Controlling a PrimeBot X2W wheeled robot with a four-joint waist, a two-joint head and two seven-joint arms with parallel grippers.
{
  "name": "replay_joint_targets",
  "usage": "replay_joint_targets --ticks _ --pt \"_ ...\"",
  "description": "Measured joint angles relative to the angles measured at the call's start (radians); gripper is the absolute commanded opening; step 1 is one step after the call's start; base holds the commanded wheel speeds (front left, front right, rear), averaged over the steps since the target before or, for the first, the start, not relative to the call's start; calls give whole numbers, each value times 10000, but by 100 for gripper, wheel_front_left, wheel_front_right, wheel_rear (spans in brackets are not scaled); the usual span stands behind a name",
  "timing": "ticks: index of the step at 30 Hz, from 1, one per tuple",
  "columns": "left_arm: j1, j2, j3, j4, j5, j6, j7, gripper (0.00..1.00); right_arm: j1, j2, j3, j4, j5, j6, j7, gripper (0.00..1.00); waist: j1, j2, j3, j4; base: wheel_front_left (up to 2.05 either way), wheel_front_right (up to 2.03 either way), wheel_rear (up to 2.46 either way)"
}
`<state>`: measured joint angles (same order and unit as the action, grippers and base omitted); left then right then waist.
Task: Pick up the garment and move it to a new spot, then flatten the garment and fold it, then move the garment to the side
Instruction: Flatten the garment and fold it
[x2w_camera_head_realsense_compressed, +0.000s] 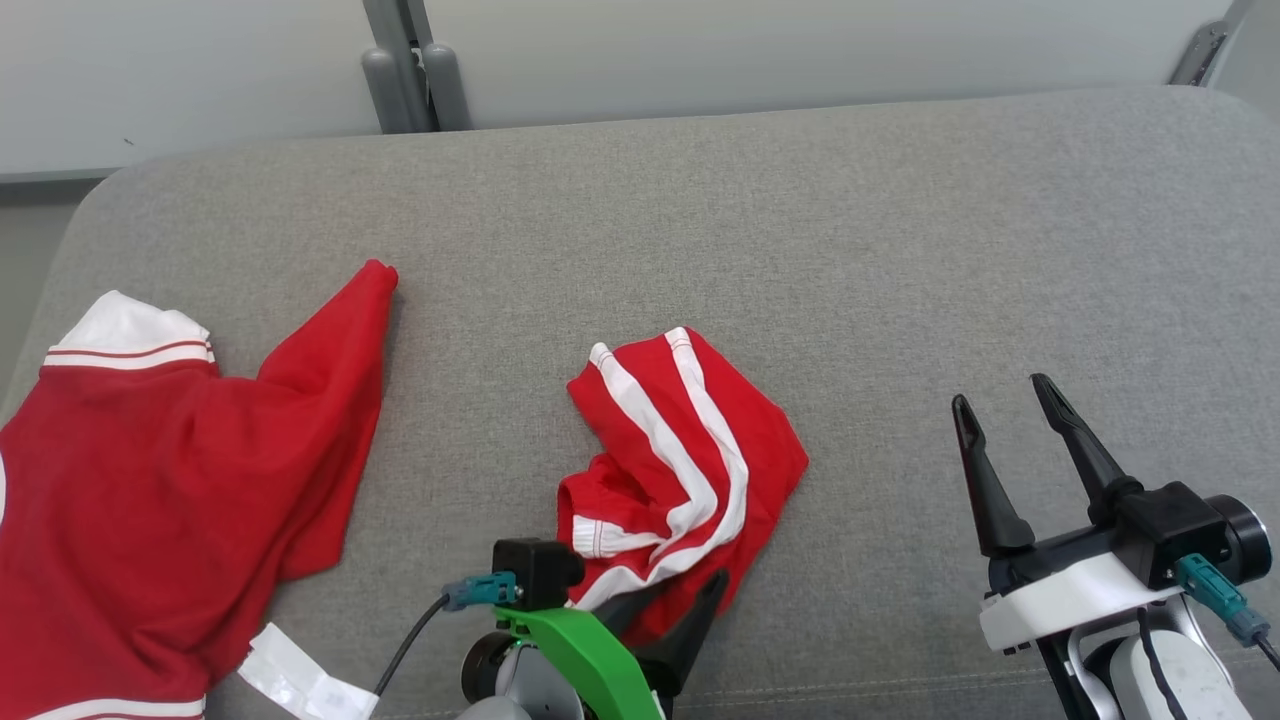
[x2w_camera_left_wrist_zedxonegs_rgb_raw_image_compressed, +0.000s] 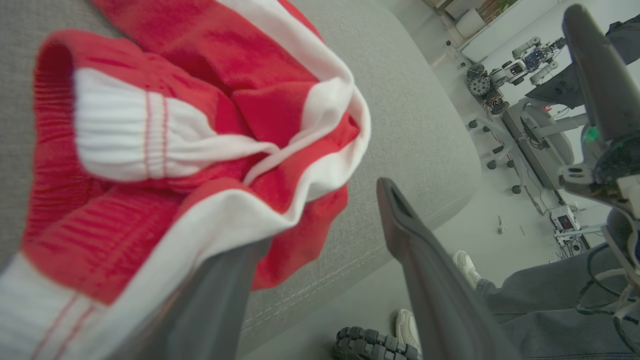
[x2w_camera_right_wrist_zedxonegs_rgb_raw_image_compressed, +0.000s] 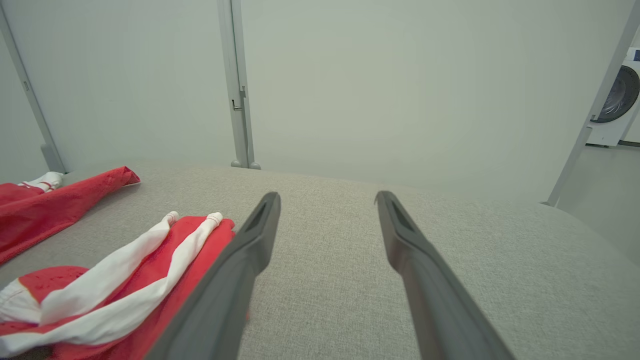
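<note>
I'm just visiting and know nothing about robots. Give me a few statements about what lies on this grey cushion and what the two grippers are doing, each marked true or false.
1. The crumpled red shorts with white stripes lie on the grey fabric cushion. True.
2. The right gripper is clamped on the shorts. False: its fingers stand apart over bare cushion, to the right of the shorts.
3. A second red garment with white trim lies at the cushion's left. True.
4. The shorts are folded into a neat flat rectangle. False: they are bunched up.
5. The left gripper has its fingers apart at the shorts' near edge. True.
</note>
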<state>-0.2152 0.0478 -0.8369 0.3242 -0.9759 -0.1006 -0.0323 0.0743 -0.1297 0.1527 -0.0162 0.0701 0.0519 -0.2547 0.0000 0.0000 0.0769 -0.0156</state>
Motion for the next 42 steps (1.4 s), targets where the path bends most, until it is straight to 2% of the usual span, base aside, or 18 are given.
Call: replay_joint_targets --ticks 5,12,18,25,30,34,42 --pt "67 -2 92 -176 -73 132 -142 100 23 -2 35 6 0 8 0 100 0 0 -53 221 0 0 0" --pt "582 2 -21 -286 -178 311 -190 100 179 4 351 157 0 203 0 100 0 1 -136 608 0 0 0" --pt "715 8 -61 -527 -247 410 -226 100 62 42 608 748 2 307 6 100 0 0 -77 1017 0 0 0" --pt "715 10 -121 -782 -476 502 -309 100 -1324 244 403 1515 470 355 568 100 0 0 192 1548 0 0 0" --pt "723 8 -136 -702 -642 663 -309 100 -2227 148 391 2359 558 449 1183 100 0 0 436 2072 0 0 0" --pt "728 10 -339 -679 -685 663 -303 100 -2640 15 472 2824 562 529 1430 100 0 0 563 2421 0 0 0" --pt "734 12 -412 -671 -763 663 -305 100 -3014 240 1001 3670 884 623 1766 100 0 0 725 2885 0 0 0"
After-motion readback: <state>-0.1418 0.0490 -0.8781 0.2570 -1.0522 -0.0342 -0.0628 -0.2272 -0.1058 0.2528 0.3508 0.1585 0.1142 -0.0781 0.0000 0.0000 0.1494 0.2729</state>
